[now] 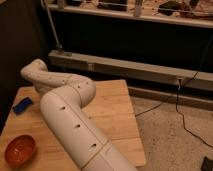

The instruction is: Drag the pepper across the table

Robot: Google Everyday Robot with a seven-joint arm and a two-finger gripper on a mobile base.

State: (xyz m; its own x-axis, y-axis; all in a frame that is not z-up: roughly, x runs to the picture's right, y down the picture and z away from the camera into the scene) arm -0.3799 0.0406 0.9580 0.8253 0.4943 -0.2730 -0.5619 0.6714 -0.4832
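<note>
Wooden bench (117, 102), dark room behind. The end effector (29, 75) sits at the far-left edge, and I can't tell if it's spread or pinching. Pepper's nowhere visible, maybe hidden by the arm (70, 120) — so a drag could miss it and shove the blue piece (22, 105) just nearside of the end effector.

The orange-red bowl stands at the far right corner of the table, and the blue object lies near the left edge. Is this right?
Not quite: the camera view shows the orange-red bowl at the near left corner of the table, not the far right. The blue object does lie near the left edge. The hand is hidden past the far-left end of the arm.
</note>
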